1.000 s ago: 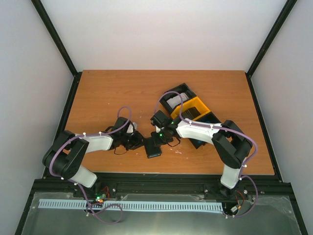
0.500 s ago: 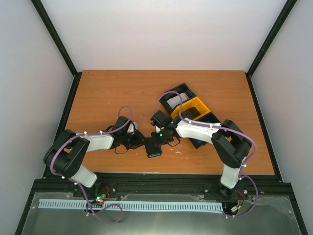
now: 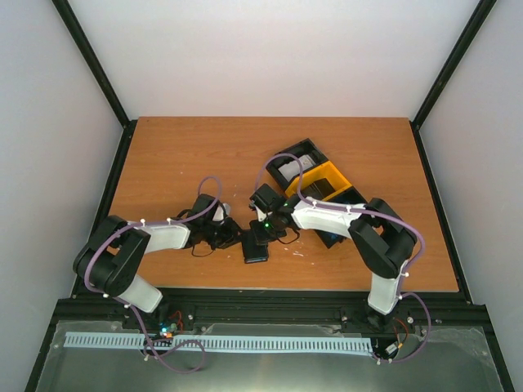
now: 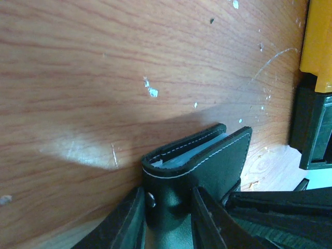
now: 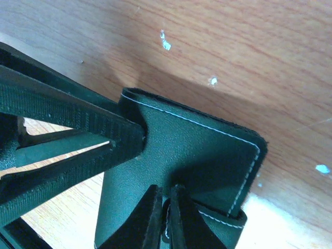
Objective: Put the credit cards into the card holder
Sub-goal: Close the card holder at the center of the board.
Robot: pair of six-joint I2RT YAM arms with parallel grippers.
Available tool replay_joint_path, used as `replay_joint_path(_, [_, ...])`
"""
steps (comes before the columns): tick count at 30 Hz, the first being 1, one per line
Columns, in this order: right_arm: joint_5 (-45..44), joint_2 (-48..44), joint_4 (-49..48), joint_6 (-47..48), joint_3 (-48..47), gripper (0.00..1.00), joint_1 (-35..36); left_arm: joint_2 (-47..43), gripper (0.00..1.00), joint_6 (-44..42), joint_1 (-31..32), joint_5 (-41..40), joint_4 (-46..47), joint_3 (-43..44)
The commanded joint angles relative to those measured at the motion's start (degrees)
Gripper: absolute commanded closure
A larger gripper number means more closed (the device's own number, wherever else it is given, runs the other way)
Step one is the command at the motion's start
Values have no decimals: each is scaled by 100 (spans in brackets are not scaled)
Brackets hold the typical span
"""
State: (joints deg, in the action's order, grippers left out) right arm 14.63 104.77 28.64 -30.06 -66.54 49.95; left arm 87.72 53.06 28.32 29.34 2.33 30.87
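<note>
The card holder point(image 3: 256, 247) lies on the bench point(image 3: 180, 155) near its front edge, between the two arms and just in front of the black-and-yellow tray point(image 3: 320, 184). It looks light and soft: thin stitched leather-like covers that will bend and fold, not hold a shape, with a smooth face that could slide on the wood. A pale sliver shows between the covers in the left wrist view, possibly the edges of credit cards point(image 4: 172, 162), though that is too small to be sure. The firmest places to take hold are probably the stitched rims and the clasp tab, since the middle of a cover would just buckle.

Both arms reach low and inward, wrists nearly meeting over the holder. The left gripper point(image 4: 167, 196) pinches the rounded end with the snap stud, one finger on each side of it. The right gripper point(image 5: 166, 191) has its fingers pressed almost together at the end of the clasp tab. Pulling the two holds gently apart would likely open a pocket, while a hard tug risks the leather slipping out.
</note>
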Motion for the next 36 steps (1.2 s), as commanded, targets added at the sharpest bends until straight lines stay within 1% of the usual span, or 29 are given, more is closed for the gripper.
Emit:
replay_joint_path(1, [346,190,-129,-88,109,92,49,162,74,-120,62,-156,-268,60])
replay_joint_path(7, [352,170,-116,-85,138,86,45,128,75,-120,61,-160,-278,33])
replay_joint_path(13, [451,-6,-160,-106,-42,82,43,101,74,-120,60,-164,-285,33])
replay_joint_path(15, [403,-118,-167,-141,-93,82,42,90,74,-125,60,-156,-281,33])
replay_joint_path(19, [9,-434,-142,-229,-93,84,41,65,74,-128,60,-149,-284,24])
replay_joint_path(22, [-351,-595,44,-280,-100,87,41,65,73,-133,62,-142,-276,23])
replay_joint_path(25, [-528,-588,351,-312,-155,89,41,66,73,-137,60,-137,-262,24])
replay_joint_path(30, [-513,-521,552,-385,-50,91,41,71,73,-136,62,-130,-266,33])
replay_joint_path(36, [-218,-393,426,-471,25,92,41,106,73,-113,60,-58,-256,-4])
